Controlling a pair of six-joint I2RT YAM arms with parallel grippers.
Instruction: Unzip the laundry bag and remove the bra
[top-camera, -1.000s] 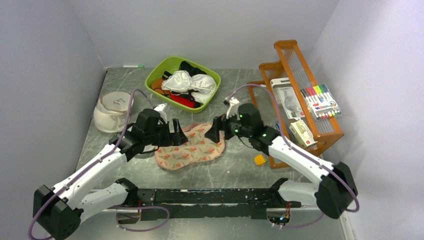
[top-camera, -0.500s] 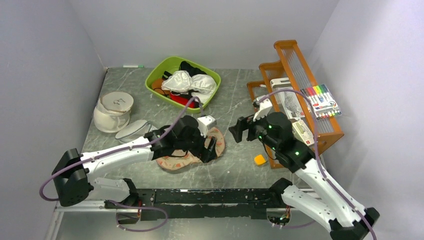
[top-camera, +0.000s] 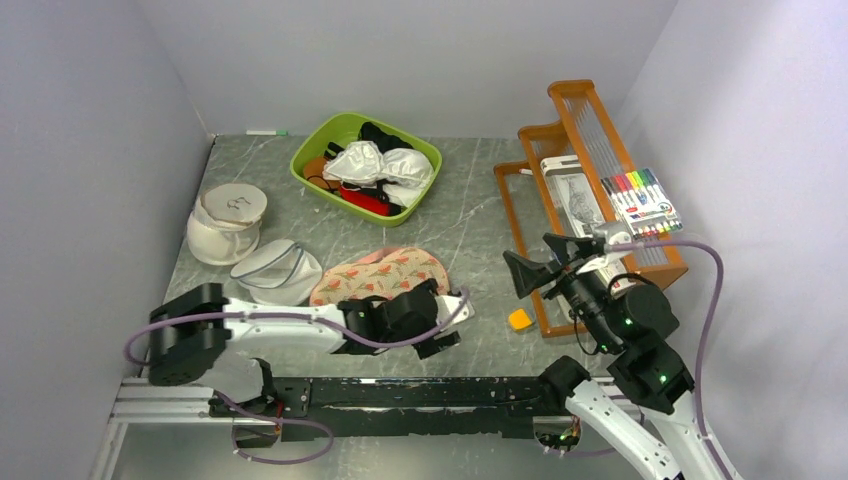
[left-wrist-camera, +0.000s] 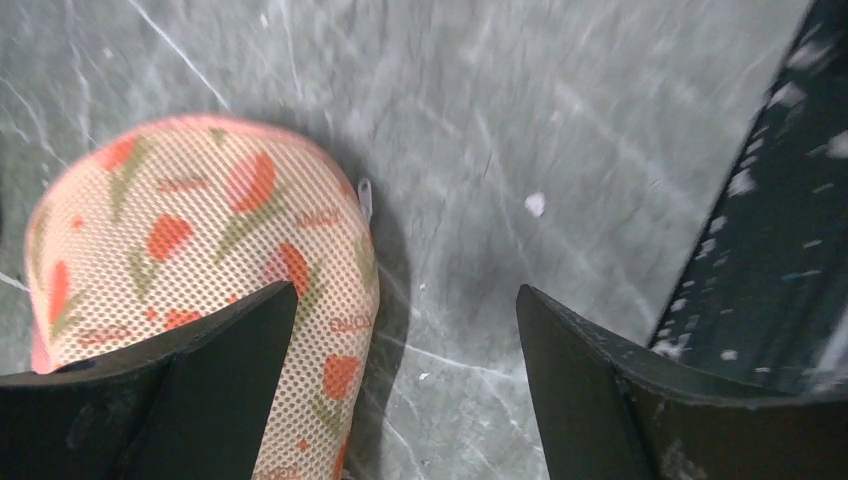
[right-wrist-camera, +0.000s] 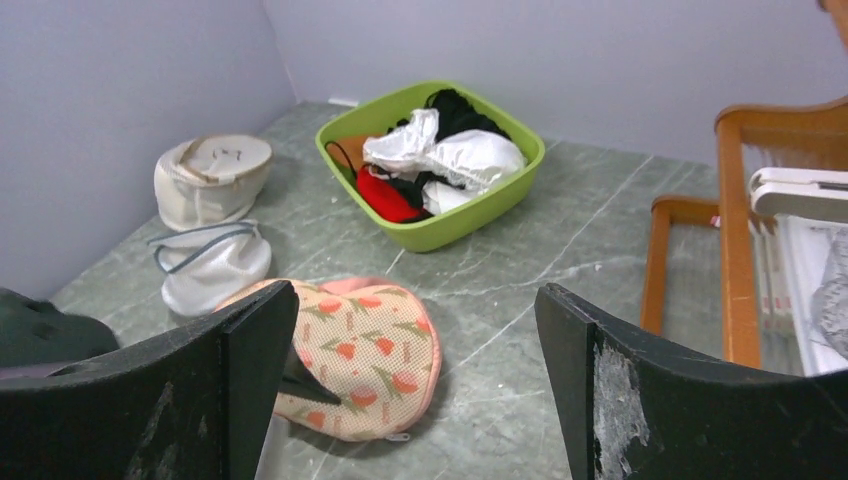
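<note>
Lying flat near the table's front middle, one pink floral laundry bag (top-camera: 385, 272) is seen, long axis running left to right. The left gripper (left-wrist-camera: 405, 292) is held spread over its rounded end; the right gripper (right-wrist-camera: 415, 292) is spread in the air, well apart. Two white mesh bags (top-camera: 228, 225) (top-camera: 275, 272) and one green basin (top-camera: 300, 162) are counted.
</note>
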